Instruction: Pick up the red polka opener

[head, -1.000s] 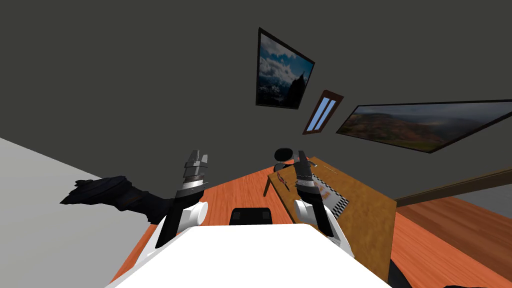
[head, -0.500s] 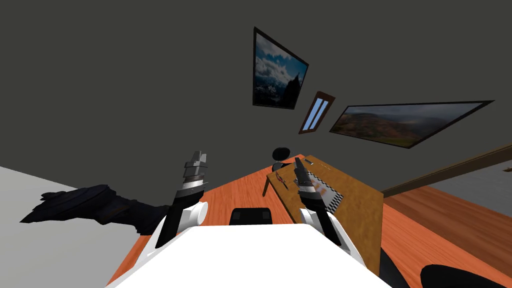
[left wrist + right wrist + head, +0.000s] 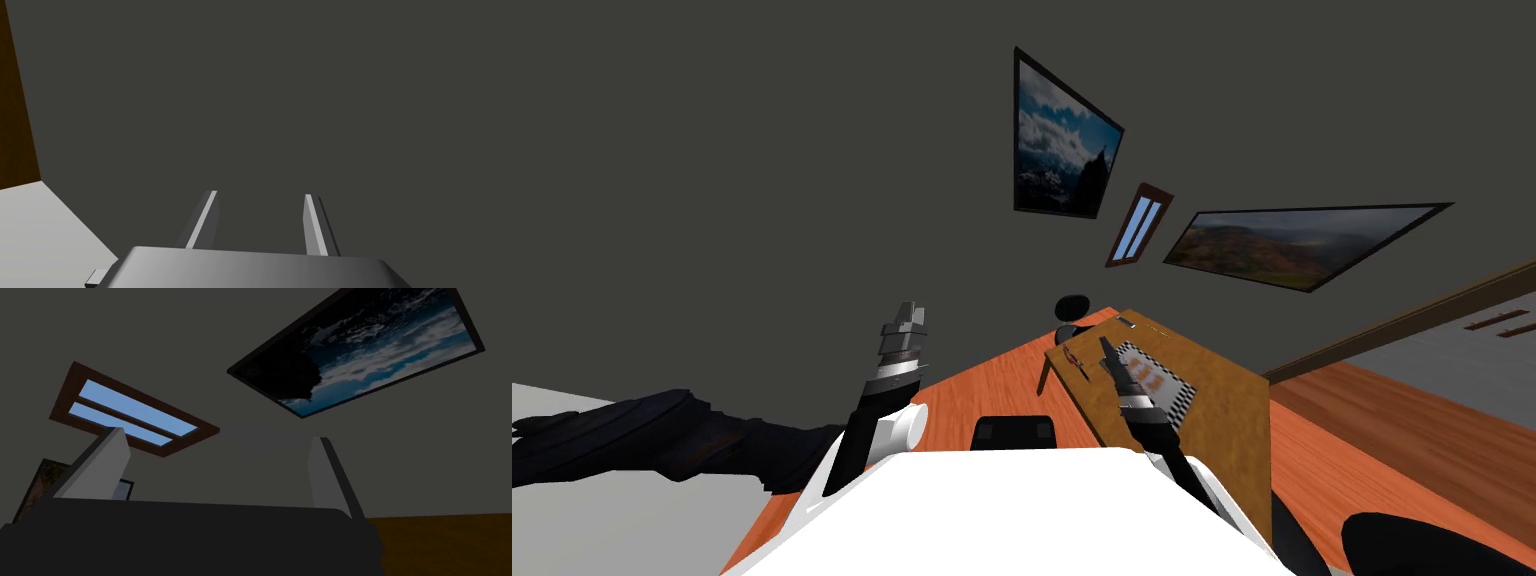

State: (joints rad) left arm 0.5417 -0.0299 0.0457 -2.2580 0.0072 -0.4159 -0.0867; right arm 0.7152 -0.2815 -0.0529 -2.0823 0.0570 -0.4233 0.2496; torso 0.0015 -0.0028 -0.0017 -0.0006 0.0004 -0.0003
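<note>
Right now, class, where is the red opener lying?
In the head view, the small red opener lies on the brown table near its left edge, just left of the right gripper and the checkered mat.

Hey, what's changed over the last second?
My head camera has turned slightly right, so the whole scene slid left. The right gripper has dropped lower over the table, with its fingers open, and has taken hold of nothing. The opener lies on the table as before. The left gripper has not moved and is open.
</note>
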